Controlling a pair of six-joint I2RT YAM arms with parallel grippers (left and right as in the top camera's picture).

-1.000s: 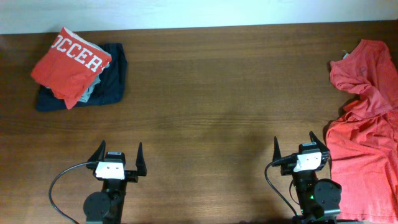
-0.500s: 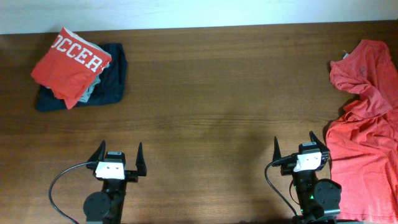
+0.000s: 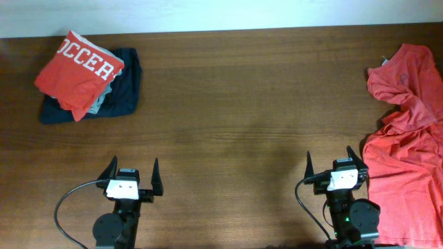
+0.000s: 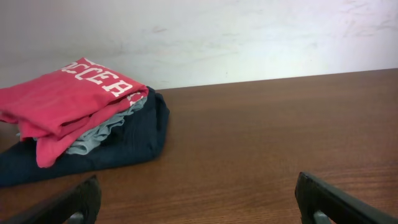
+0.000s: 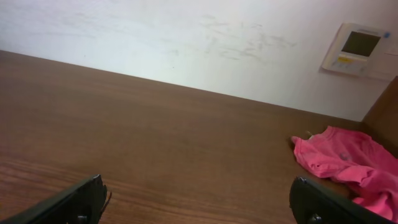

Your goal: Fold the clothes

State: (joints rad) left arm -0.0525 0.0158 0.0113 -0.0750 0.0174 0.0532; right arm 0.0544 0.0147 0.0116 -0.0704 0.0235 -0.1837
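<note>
A coral-red T-shirt with white block lettering [image 3: 79,69] lies folded on top of a stack at the far left; it also shows in the left wrist view [image 4: 62,99]. A second coral-red garment [image 3: 408,145] lies crumpled and unfolded along the right edge, no lettering showing; part of it shows in the right wrist view [image 5: 342,158]. My left gripper [image 3: 131,169] is open and empty near the front edge, well short of the stack; its fingers frame bare wood [image 4: 199,202]. My right gripper [image 3: 328,162] is open and empty, just left of the crumpled garment [image 5: 199,202].
Under the folded red shirt lie a light grey-blue garment [image 4: 93,134] and a dark navy folded garment [image 3: 124,93], also seen in the left wrist view [image 4: 134,140]. A white wall backs the brown wooden table [image 3: 235,104]. A wall panel [image 5: 357,46] hangs at the far right.
</note>
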